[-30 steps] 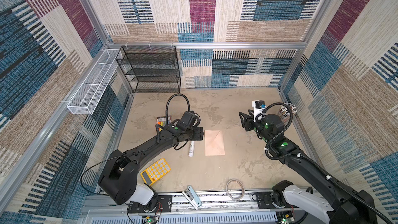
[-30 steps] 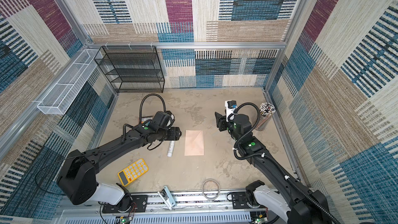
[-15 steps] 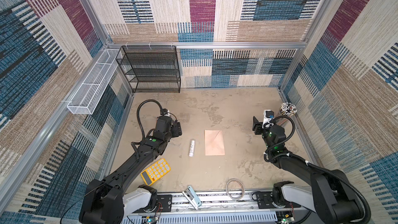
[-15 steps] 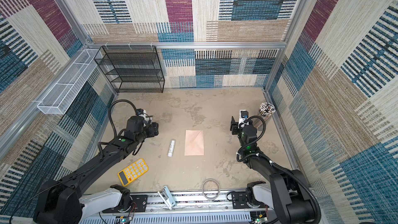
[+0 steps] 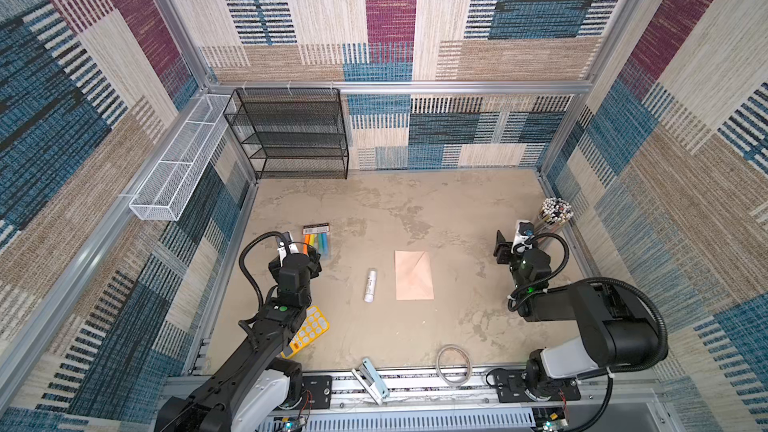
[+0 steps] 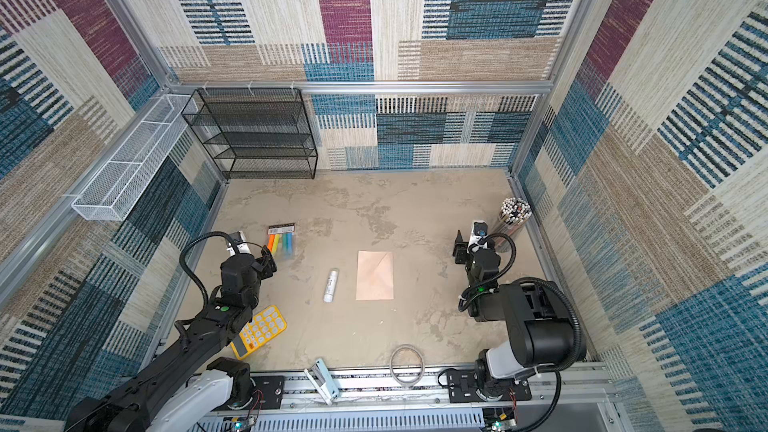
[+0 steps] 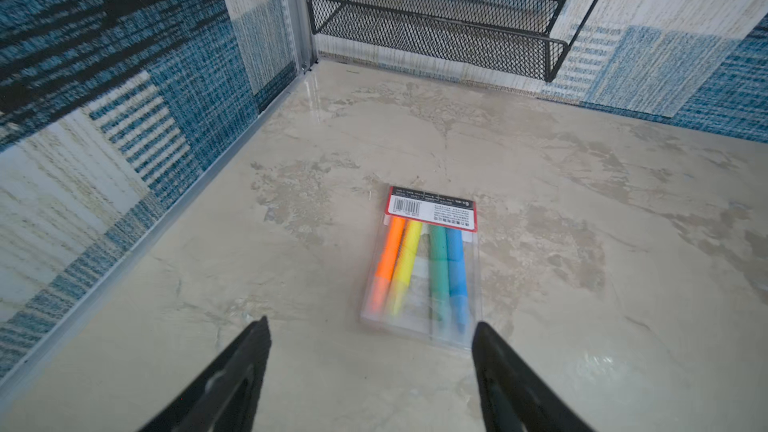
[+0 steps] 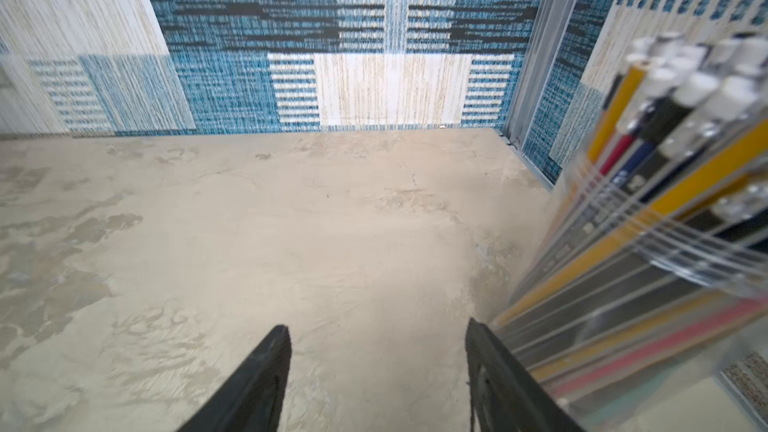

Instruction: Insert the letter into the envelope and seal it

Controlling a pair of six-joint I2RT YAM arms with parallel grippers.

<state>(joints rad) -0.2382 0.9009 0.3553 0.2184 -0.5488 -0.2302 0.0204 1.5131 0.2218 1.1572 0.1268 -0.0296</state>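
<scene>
Envelope (image 5: 414,275) is 1 flat peach-pink paper rectangle with diagonal seam lines, flap side shut. It lies on the mottled beige stone-look table (image 5: 415,209) in both top views, with nothing touching it.

Just left of the envelope lies 1 white glue stick (image 5: 370,284), a smooth cylinder on its side; its print is too small to read. Farther left is 1 clear plastic marker pack (image 7: 424,268) showing 4 markers: orange, yellow, green, blue. Its red-black header card has a barcode, a "6" and some unreadable small text.

Left and nearer than the envelope is 1 yellow calculator (image 6: 259,331) with pale keys, partly under the left arm. Nearer than the envelope, at the table edge, are 1 pale blue stapler (image 5: 372,380) and 1 thin ring (image 5: 454,365). Right of the envelope is 1 clear tub of pencils (image 5: 555,218).

Left gripper (image 7: 370,326) has its black fingers spread wide and empty, near the marker pack and well left of the envelope. Right gripper (image 8: 378,326) is also spread and empty, beside the pencil tub and well right of the envelope.
</scene>
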